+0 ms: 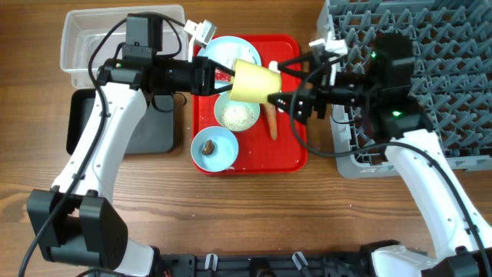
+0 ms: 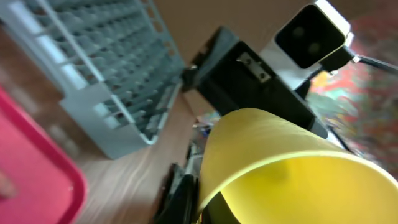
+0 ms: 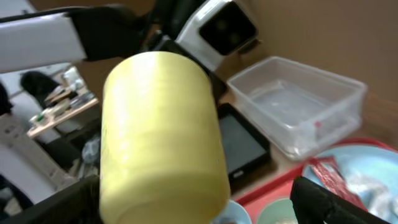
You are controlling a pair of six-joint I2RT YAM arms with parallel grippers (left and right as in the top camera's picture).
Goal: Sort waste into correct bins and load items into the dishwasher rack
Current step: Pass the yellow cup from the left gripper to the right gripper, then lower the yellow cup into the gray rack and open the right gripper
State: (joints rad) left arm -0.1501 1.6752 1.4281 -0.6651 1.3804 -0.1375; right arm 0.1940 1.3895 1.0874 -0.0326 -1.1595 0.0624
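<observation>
The small yellow cup [image 1: 254,81] hangs on its side above the red tray [image 1: 292,154]. My left gripper [image 1: 229,77] is shut on its rim, one finger inside and one outside, as the left wrist view shows [image 2: 202,202]. My right gripper [image 1: 286,86] is open, with its fingers spread around the cup's base. In the right wrist view [image 3: 186,205] the cup [image 3: 161,137] sits between the fingers, with a gap on the right. On the tray lie a pale blue plate [image 1: 231,52] with a red wrapper [image 3: 329,174], a bowl of rice [image 1: 237,115], a bowl with a brown scrap [image 1: 214,148] and a carrot [image 1: 273,123].
The grey dishwasher rack [image 1: 430,69] stands at the right, under my right arm. The clear bin [image 1: 92,38] is at the back left, with the black bin [image 1: 150,131] in front of it. The small white object [image 1: 201,29] beside the clear bin is my left wrist camera.
</observation>
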